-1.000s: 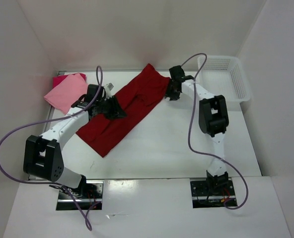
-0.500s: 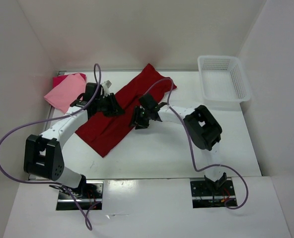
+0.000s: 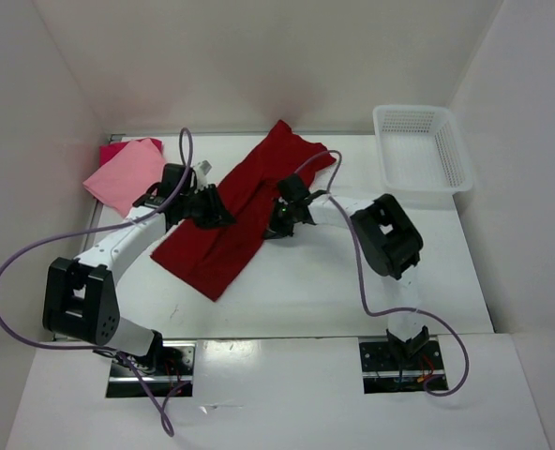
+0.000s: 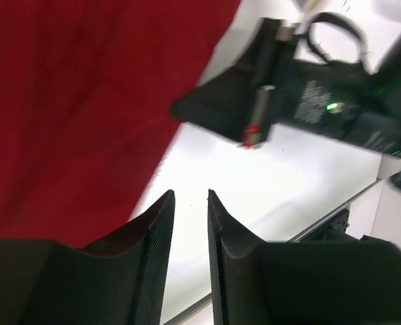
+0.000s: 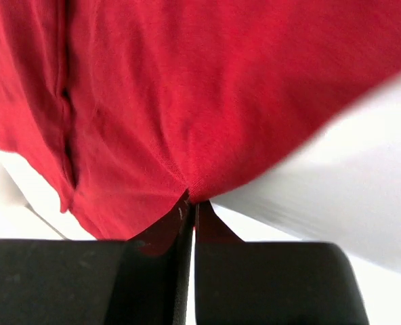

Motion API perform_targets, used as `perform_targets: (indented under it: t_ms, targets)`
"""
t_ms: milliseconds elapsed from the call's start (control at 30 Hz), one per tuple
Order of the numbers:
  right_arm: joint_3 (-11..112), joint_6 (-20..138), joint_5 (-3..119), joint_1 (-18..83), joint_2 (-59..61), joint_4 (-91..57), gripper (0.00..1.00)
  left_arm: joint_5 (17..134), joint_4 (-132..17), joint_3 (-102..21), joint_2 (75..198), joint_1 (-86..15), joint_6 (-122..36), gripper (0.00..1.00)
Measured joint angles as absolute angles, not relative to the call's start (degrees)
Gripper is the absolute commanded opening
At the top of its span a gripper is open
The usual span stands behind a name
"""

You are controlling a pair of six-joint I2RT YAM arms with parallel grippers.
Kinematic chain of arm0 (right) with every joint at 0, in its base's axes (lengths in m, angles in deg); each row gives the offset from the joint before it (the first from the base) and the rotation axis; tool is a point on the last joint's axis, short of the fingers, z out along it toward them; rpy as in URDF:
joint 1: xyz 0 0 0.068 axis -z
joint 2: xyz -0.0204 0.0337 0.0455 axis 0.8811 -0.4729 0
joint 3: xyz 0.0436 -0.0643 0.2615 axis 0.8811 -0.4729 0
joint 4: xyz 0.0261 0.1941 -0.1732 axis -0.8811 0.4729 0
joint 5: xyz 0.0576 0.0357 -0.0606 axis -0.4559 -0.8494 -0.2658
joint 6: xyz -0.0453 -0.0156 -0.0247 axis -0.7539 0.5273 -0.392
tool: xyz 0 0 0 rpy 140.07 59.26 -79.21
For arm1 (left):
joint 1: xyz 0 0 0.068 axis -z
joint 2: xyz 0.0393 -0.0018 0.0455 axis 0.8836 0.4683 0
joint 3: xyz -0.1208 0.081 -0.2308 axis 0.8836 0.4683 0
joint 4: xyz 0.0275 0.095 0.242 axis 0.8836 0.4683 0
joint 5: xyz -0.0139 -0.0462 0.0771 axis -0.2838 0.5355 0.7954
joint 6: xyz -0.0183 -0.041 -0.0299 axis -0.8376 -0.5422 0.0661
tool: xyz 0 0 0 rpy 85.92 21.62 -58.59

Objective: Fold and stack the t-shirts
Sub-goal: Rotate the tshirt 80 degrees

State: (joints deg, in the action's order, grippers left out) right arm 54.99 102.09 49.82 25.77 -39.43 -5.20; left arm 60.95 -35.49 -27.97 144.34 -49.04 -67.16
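Note:
The dark crimson t-shirt (image 3: 249, 187) lies as a long diagonal strip on the white table (image 3: 315, 291). My right gripper (image 3: 276, 228) sits at its right edge, shut on a pinch of the hem (image 5: 195, 191). My left gripper (image 3: 217, 211) hovers over the strip's left side. In the left wrist view its jaws stand slightly apart (image 4: 190, 193) with bare table between them and the crimson cloth (image 4: 72, 101) beside the left finger. The light pink t-shirt (image 3: 127, 175) lies folded at the far left on top of the magenta-red t-shirt (image 3: 112, 150).
A white lattice basket (image 3: 426, 150) stands at the back right corner. White walls close in the table on the left, back and right. The right arm's wrist (image 4: 309, 101) shows close in front of my left gripper.
My right gripper came from the shirt's far end to its right edge and shut on the hem. The strip's near end shifted slightly to the right. The left arm barely moved.

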Motion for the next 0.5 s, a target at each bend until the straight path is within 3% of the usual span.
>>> perform_targets:
  t_ms: [67,133,167,200,300,367,500]
  targets:
    - [50.86,99.18,49.23,28.91,-36.11,-3.72,0.0,60.99,-35.62,-27.51,144.34,-48.4,-67.24,0.34]
    - [46.55,95.88,49.61,33.31,-31.91,-0.81,0.08,60.91,-35.97,-26.84,144.34,-47.09,-67.4,0.34]
    - [44.93,94.48,50.13,35.6,-29.94,0.92,0.15,60.88,-35.97,-26.36,144.36,-46.13,-67.4,0.34]
    - [43.93,93.13,50.9,37.9,-28.35,2.73,0.36,60.82,-35.9,-26.01,144.36,-45.36,-67.4,0.34]
    - [41.81,90.51,54.15,41.88,-23.98,6.25,0.63,60.82,-35.73,-24.87,144.32,-43.42,-67.51,0.32]
    - [39.25,90.53,54.65,41.59,-20.22,6.47,0.68,61.41,-35.03,-23.34,143.53,-43.07,-67.59,0.34]
    - [27.97,93.17,53.3,40.19,-8.0,6.18,0.7,64.08,-31.25,-18.38,139.66,-43.18,-67.79,0.53]
